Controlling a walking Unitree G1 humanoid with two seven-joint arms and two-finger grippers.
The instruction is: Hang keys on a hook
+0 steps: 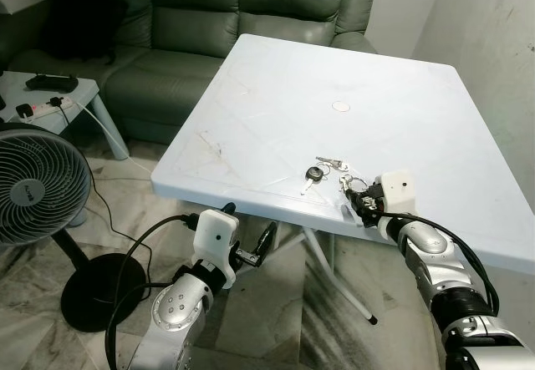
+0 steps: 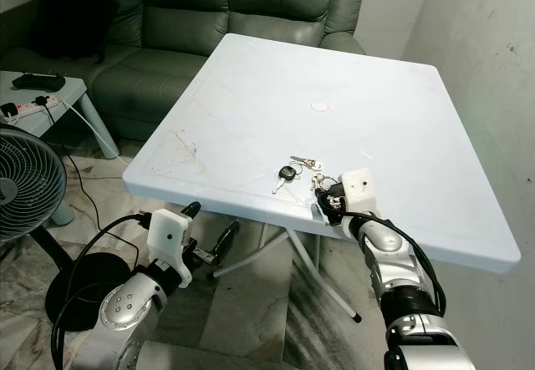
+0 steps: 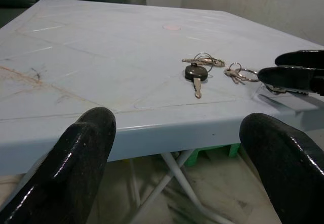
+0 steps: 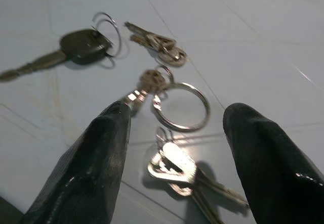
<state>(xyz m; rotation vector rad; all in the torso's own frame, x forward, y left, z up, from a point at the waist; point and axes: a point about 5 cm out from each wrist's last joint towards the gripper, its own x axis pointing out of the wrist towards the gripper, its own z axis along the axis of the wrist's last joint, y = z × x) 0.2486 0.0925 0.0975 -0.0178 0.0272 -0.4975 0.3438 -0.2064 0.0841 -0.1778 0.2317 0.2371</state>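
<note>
The pale blue table [image 1: 401, 94] carries the keys [image 1: 328, 172] near its front edge. The right claw [image 1: 355, 196] rests on the table just beside them — fingers spread wide around one ring. The left claw [image 1: 251, 249] hangs below the table edge, fingers wide.

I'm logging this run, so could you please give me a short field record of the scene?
surface: white table, sofa behind it
keys: bunch of keys lying near the table's front edge, with a black-headed key
right pincer: open, low over the key ring
left pincer: open, below the table edge
hook: none seen
</note>
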